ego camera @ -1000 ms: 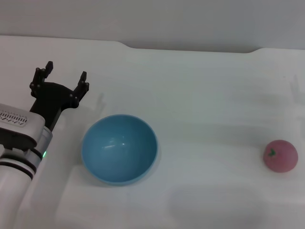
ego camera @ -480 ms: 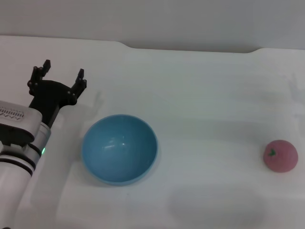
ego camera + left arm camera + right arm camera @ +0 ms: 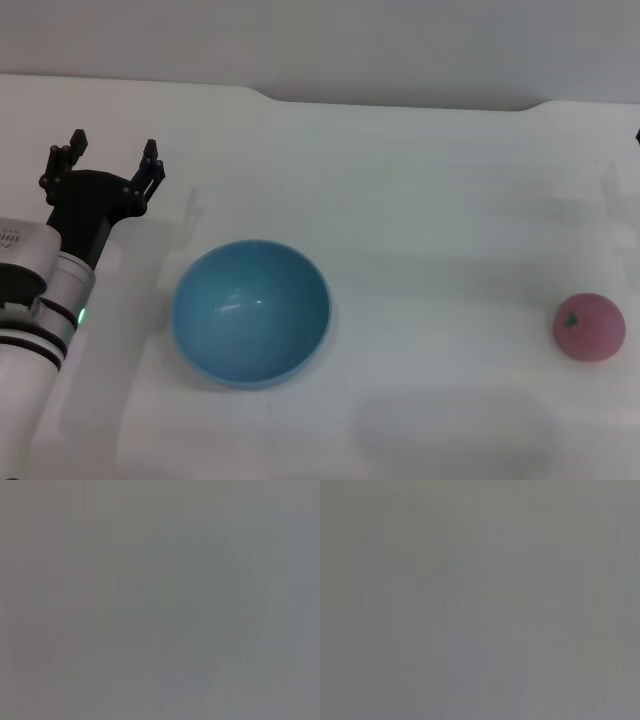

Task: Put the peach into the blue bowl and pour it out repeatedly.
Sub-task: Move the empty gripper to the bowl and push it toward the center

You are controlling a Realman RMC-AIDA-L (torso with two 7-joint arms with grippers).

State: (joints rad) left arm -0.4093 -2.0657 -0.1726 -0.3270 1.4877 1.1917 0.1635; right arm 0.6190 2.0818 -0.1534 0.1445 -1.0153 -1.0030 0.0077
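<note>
The blue bowl [image 3: 250,311] stands upright and empty on the white table, left of centre. The peach [image 3: 589,327], a small pink ball with a dark stem mark, lies on the table far to the right, well apart from the bowl. My left gripper [image 3: 113,157] hovers open and empty at the far left, behind and to the left of the bowl. A tiny dark tip at the right edge [image 3: 637,136] may belong to the right arm; its gripper is out of view. Both wrist views are plain grey and show nothing.
The white table [image 3: 420,200] has a raised back edge with a step near the top. Nothing else lies between the bowl and the peach.
My left gripper has drawn back to the left and farther from the bowl, still open. Bowl and peach have not moved.
</note>
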